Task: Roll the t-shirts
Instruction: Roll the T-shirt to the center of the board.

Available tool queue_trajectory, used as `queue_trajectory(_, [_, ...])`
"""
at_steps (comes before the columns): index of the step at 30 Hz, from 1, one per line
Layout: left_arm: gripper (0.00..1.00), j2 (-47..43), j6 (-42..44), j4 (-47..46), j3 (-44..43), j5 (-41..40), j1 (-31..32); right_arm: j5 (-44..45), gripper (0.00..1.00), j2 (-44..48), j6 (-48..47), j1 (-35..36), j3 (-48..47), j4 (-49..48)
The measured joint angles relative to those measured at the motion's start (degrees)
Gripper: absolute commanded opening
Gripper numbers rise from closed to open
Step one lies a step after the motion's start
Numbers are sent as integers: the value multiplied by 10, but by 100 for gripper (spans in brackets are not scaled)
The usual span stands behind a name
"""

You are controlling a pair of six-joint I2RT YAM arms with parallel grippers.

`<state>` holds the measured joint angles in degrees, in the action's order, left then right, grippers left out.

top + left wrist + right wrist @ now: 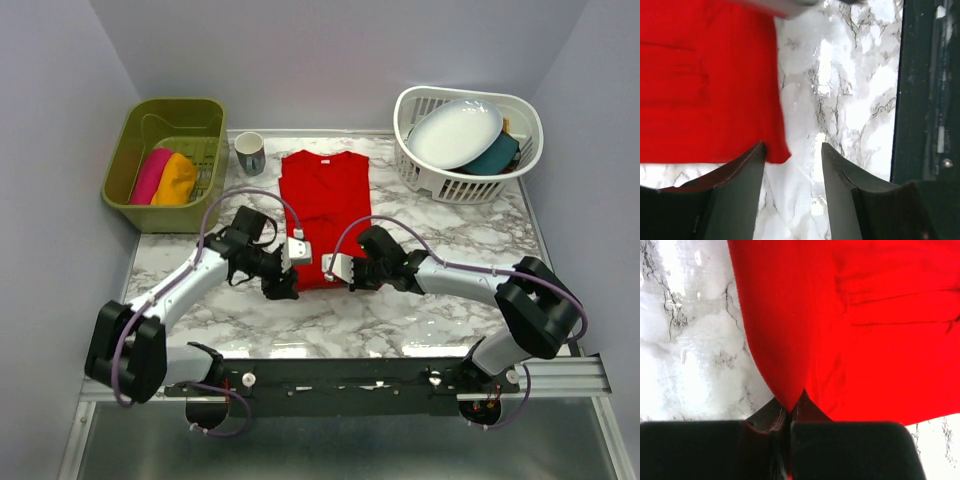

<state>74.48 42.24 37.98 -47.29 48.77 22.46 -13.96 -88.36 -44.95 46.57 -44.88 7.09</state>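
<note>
A large red t-shirt (pixel 323 200) lies flat on the marble table, folded into a long strip with its collar at the far end. My right gripper (pixel 332 268) is shut on a pinched fold of the red shirt's near hem (pixel 790 390), which is lifted slightly. My left gripper (pixel 284 284) is open at the shirt's near left corner (pixel 776 152); the corner lies just inside its left finger (pixel 737 190), ungripped. A rolled magenta t-shirt (pixel 150 174) and a rolled orange t-shirt (pixel 177 180) lie in the green bin (pixel 175 103) at the back left.
A mug (pixel 249 153) stands between the bin and the shirt's collar. A white basket (pixel 470 186) at the back right holds a white oval plate (pixel 455 132) and a teal item (pixel 497 155). The dark table rail (pixel 925 100) runs along the near edge.
</note>
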Motion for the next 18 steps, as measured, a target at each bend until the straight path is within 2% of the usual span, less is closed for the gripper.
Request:
queue_trajectory(3, [73,-62,-29,-98,73,-64,58,0,8,7,2,0,1,5])
queue_trajectory(6, [75,-136,-55,-205,175,-154,123,0,8,19,1,0,10,7])
queue_trajectory(9, [76,-146,-68,-283,225,-221,156,0,8,26,-1,0,18,12])
queue_trajectory(18, [73,-114,-100,-417,244,-330,203,0,9,39,2,0,31,26])
